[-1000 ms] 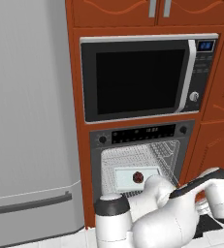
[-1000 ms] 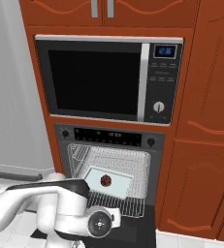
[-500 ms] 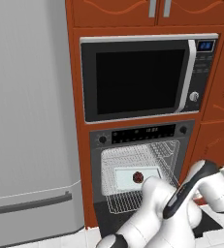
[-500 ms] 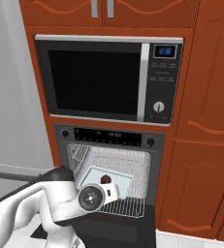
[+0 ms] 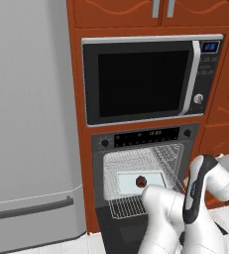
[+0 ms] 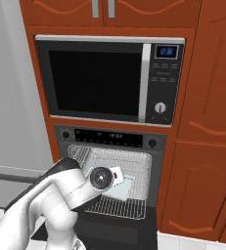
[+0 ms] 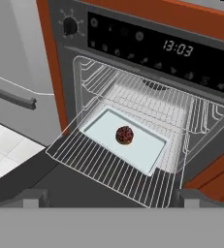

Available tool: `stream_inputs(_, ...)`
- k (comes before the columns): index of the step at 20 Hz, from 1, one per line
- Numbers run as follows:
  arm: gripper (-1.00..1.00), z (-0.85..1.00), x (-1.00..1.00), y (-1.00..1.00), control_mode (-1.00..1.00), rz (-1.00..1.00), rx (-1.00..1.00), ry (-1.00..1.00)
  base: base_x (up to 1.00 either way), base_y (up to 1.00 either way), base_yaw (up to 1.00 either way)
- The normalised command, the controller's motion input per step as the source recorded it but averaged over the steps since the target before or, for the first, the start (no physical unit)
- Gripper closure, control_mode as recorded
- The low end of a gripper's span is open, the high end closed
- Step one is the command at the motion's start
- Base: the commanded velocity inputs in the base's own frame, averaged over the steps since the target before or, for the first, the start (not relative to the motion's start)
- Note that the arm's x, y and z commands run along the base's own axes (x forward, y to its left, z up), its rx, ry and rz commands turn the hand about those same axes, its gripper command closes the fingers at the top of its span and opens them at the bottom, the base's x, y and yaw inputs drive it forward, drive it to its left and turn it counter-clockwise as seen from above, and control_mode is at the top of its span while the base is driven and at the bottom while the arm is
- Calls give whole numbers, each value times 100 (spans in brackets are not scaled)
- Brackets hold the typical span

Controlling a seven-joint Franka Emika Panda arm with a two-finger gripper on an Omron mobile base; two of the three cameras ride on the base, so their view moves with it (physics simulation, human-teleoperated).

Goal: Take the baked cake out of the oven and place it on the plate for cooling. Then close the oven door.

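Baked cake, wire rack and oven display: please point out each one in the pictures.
baked cake (image 7: 124, 135), hand view, top of the dark lump.
wire rack (image 7: 99, 167), hand view, front bars of the pulled-out rack.
oven display (image 7: 177, 48), hand view, the lit digits.

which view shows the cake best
The hand view: the cake sits unobstructed on a pale tray on the pulled-out rack. In the left base view it is a small dark dot; in the right base view the arm covers that spot.

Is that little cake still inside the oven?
Yes. The baked cake sits on a pale tray on the wire rack of the open oven.
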Motion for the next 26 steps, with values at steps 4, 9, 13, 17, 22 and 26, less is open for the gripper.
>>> stream_inputs(4,-100,-10,62,2,-100,5,0,2,0,0,0)
stream_inputs(9,-100,-35,39,14,-100,2,0,5,0,0,0)
stream_inputs(13,-100,-46,42,19,-100,0,0,1,0,0,0)
stream_inputs(17,-100,-47,30,8,-100,0,0,0,0,0,0)
stream_inputs(22,-100,-35,16,0,-100,0,1,-4,0,0,0)
stream_inputs(26,-100,-24,34,-1,-100,0,1,-2,0,0,0)
